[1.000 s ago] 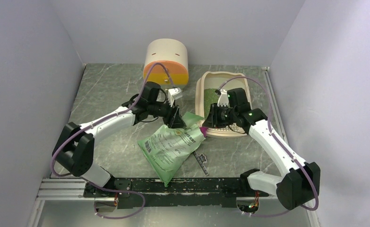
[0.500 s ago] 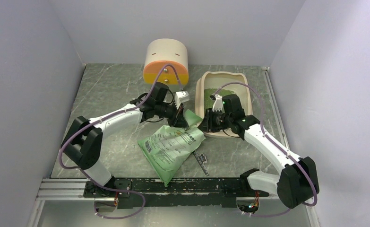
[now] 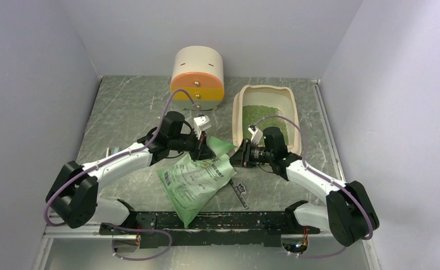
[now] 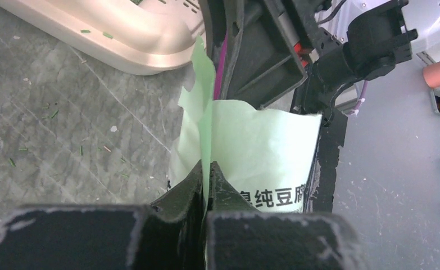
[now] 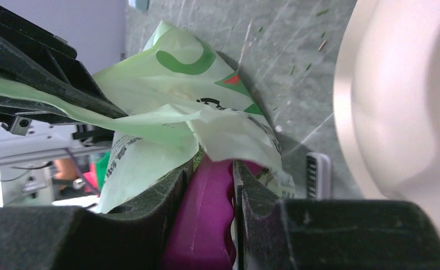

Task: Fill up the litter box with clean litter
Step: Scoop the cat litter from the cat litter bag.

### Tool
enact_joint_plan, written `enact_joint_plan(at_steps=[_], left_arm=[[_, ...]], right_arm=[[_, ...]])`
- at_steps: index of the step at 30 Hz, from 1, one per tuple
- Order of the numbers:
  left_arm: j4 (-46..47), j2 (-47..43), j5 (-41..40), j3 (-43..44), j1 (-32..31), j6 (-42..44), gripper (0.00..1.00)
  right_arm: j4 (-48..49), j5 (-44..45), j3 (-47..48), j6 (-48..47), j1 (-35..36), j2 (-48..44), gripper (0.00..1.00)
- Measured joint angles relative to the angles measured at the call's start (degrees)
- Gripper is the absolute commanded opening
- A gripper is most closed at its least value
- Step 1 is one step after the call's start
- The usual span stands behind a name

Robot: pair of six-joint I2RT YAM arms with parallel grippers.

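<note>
Two grippers: the left gripper (image 3: 205,147) and the right gripper (image 3: 237,157) face each other, close together, near the middle of the table (image 3: 127,107)
Left gripper: its fingers (image 4: 184,185) are pressed together on the thin upper edge of the bag, which stands up between them
Right gripper: its fingers (image 5: 172,185) clamp the handle of the magenta scoop (image 5: 206,214), whose front end is hidden under the bag's crumpled top
One bag: a green printed plastic bag (image 3: 198,180) lies slanted in the middle, its bottom corner at the table's near edge and its top lifted toward the litter box
One litter box: the beige litter box (image 3: 265,88) sits in the far right corner of the table, long sides parallel to the right edge, near end just beside the right gripper
One drawer unit: a round beige-and-orange drawer unit (image 3: 198,76) stands at the far edge, just left of the litter box and apart from it
One small item: a dark flat strip (image 3: 241,195) lies on the table beside the bag's right side
Edges and room: bare marbled tabletop shows along the left edge and in a narrow band between the litter box and the right edge
Clean litter: light-green granules (image 3: 265,115) cover the floor of the litter box in a low layer, well below its rim; a few loose grains (image 4: 51,112) dot the table beside it
</note>
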Motion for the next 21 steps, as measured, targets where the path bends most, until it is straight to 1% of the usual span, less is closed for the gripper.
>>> enact_joint_plan(at_steps=[4, 9, 15, 21], left_arm=[[1.99, -2.1, -0.42, -2.03, -0.02, -1.57, 0.05], [3.28, -3.63, -1.42, -3.45, -0.02, -2.82, 0.05], [4.22, -7.23, -3.08, -5.84, -0.04, -4.04, 0.05], [4.33, -10.08, -4.48, -7.72, -0.09, -4.87, 0.05]], right_arm=[[4.96, -3.13, -2.25, 5.9, 0.7, 1.77, 0.0], [9.53, -5.86, -2.97, 10.8, 1.6, 2.78, 0.0], [17.46, -5.14, -6.03, 17.97, 4.48, 3.8, 0.0], [24.55, -4.92, -9.38, 24.9, 5.68, 4.39, 0.0]])
